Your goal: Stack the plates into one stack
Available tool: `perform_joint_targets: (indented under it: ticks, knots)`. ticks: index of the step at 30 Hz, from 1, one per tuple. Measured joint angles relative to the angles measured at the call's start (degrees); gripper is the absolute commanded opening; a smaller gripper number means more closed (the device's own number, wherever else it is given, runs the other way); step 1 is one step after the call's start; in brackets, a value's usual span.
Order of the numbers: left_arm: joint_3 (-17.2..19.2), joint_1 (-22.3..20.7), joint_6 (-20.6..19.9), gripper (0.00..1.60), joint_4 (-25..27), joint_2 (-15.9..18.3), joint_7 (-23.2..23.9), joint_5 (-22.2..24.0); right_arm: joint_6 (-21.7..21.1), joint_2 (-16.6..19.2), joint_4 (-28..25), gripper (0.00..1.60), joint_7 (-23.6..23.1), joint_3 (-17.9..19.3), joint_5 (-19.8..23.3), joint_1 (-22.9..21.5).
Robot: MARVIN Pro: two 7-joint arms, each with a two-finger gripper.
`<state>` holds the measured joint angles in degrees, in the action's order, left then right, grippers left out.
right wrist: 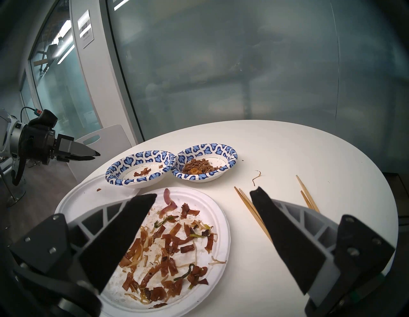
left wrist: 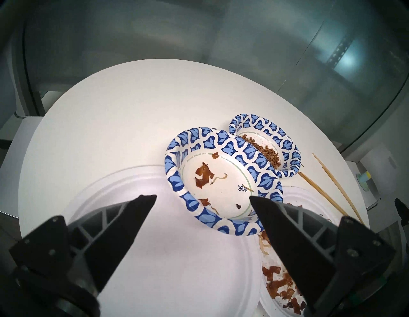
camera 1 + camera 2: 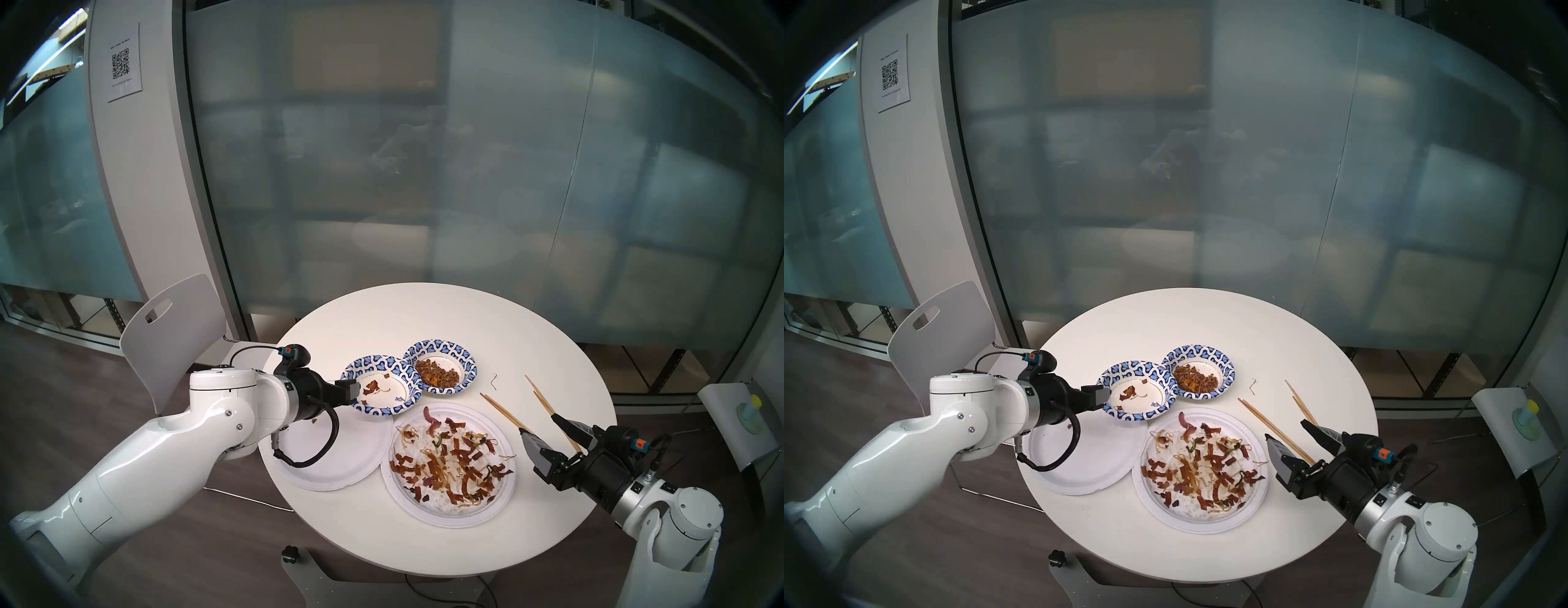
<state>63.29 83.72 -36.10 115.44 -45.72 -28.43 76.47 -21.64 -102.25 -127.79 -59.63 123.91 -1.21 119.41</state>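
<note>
Four plates lie touching on the round white table (image 3: 424, 305). An empty large white plate (image 3: 339, 458) sits at the near left. Beside it is a large white plate (image 3: 449, 505) strewn with brown food scraps. Behind them stand a blue-patterned dish (image 3: 382, 397) holding a few scraps, its near edge over the white plates' rims, and a second blue-patterned dish (image 3: 439, 352) with brown crumbs. My left gripper (image 3: 354, 392) hovers open over the empty plate, tips at the nearer blue dish's (image 2: 221, 177) left rim. My right gripper (image 3: 538, 423) is open above the chopsticks, holding nothing.
Two pairs of wooden chopsticks (image 3: 505, 414) (image 3: 547, 403) lie right of the plates, with a stray noodle scrap (image 3: 493, 380) behind them. A white chair (image 3: 169, 327) stands at the table's left. A frosted glass wall (image 3: 424, 170) curves behind.
</note>
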Motion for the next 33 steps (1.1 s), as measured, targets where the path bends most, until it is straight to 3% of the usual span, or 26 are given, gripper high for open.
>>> perform_joint_targets:
  ticks: [1,2,3,15,18,33]
  knots:
    - [-0.2,-0.5,-0.5,1.47,-0.5,-0.6,-0.2,-0.3,0.0,0.0,0.0,1.6,0.0,0.0,0.0,0.0]
    - [-0.6,-1.1,-1.1,1.31,-1.1,-1.2,-0.5,-0.7,0.0,0.0,0.0,1.6,0.0,0.0,0.0,0.0]
    - [-0.8,-1.6,-1.7,1.29,-1.7,-1.8,-0.7,-1.0,0.0,0.0,0.0,1.6,0.0,0.0,0.0,0.0]
    - [-4.0,-7.3,-6.2,1.34,-7.1,-6.5,-4.8,-2.7,0.0,-0.2,0.0,1.6,-0.2,0.1,-0.2,-0.1]
    - [-3.9,-7.8,-6.6,1.4,-7.4,-7.1,-5.7,-2.5,0.0,-0.2,0.0,1.6,-0.2,0.1,-0.2,-0.1]
    - [-3.1,-8.2,-6.5,1.39,-9.4,-8.5,-8.4,-0.4,0.0,-0.4,0.0,1.6,-0.4,0.2,-0.5,-0.2]
